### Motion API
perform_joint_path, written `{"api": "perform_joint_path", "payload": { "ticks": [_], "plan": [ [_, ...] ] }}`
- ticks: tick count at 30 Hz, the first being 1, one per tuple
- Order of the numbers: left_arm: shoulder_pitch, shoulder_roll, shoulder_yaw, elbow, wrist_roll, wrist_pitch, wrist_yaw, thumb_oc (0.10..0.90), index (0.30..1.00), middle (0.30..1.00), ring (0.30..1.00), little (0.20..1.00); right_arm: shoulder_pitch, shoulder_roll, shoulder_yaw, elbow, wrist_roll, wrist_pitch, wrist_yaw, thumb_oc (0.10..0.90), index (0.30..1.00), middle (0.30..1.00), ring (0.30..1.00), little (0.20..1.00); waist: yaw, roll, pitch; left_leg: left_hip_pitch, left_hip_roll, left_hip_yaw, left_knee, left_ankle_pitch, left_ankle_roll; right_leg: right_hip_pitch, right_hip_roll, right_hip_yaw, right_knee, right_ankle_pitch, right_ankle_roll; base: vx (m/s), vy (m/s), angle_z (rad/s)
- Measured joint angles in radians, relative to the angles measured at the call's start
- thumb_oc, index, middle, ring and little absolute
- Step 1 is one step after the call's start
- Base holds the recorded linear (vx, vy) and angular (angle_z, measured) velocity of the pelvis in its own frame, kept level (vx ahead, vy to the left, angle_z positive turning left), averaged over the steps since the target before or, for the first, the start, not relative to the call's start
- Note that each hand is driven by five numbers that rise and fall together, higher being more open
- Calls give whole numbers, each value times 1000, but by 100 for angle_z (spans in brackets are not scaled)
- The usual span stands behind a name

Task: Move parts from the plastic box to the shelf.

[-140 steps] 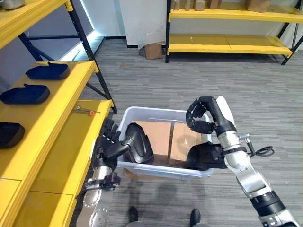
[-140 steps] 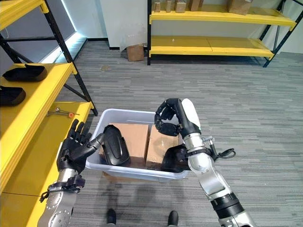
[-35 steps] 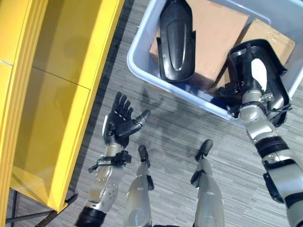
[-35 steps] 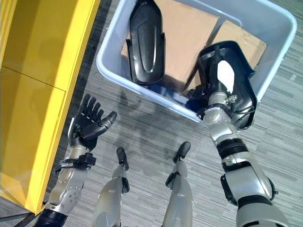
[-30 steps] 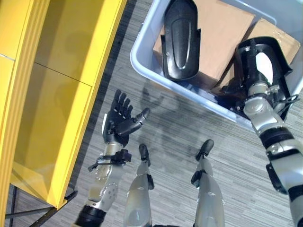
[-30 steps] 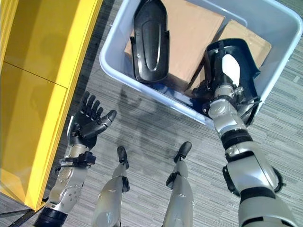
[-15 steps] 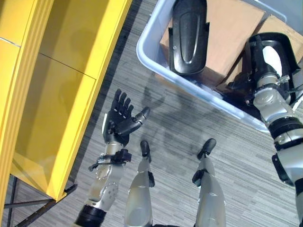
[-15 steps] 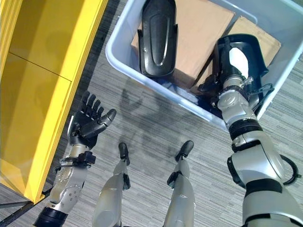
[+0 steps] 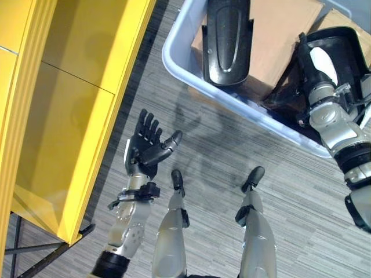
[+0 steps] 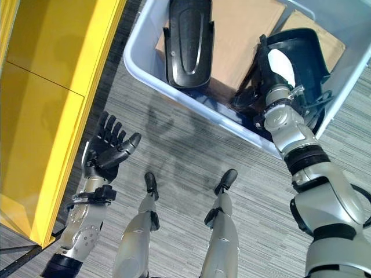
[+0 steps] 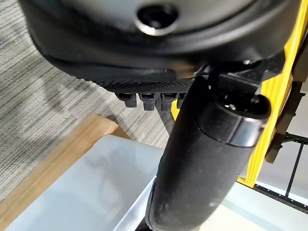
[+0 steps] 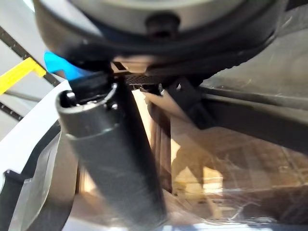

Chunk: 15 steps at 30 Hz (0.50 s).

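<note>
Left eye view: left hand (image 9: pixel 146 149) spread empty (over floor); right hand (image 9: pixel 322 61) inside black part (image 9: pixel 342 49), grip hidden.

Right hand (image 9: pixel 320 63) fingers hidden inside black part (image 9: pixel 342 49) — plastic box (image 9: pixel 174 55) edge-cropped

A pale plastic box (image 9: pixel 179 63) sits on a cardboard box beside the yellow shelf (image 9: pixel 87 87). One black moulded part (image 9: pixel 227 40) leans at its near-left wall on cardboard; another black part (image 9: pixel 342 58) stands by the near-right corner.
</note>
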Motion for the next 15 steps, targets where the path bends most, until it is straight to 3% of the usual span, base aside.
{"api": "perform_joint_path", "payload": {
  "ticks": [4, 9, 15],
  "plan": [
    [7, 1, 22, -8, -1, -8, -1, 900, 1000, 1000, 1000, 1000, -50, -117, 197, -105, -231, 3, 68, 900, 1000, 1000, 1000, 1000, -7, 0, 0, -3, 1, 0, 0, 0, 0, -3, 1, -2, 0, 0, 0, 2, -2, 0],
    [10, 2, 41, -29, -4, -12, -21, 900, 1000, 1000, 1000, 1000, -194, -168, 409, -125, -469, -33, 161, 900, 1000, 1000, 1000, 1000, -9, 0, 0, -2, 10, -3, -5, 8, -7, -2, 10, -5, 0, 1, -2, 0, 0, 0],
    [13, 2, 38, -28, -3, -12, -36, 900, 1000, 1000, 1000, 1000, -242, -203, 481, -158, -631, -84, 210, 900, 1000, 1000, 1000, 1000, -8, 0, 0, 0, 13, -5, -6, 12, -8, -2, 12, -6, 5, 0, -4, 0, 3, 0]
  ]
}}
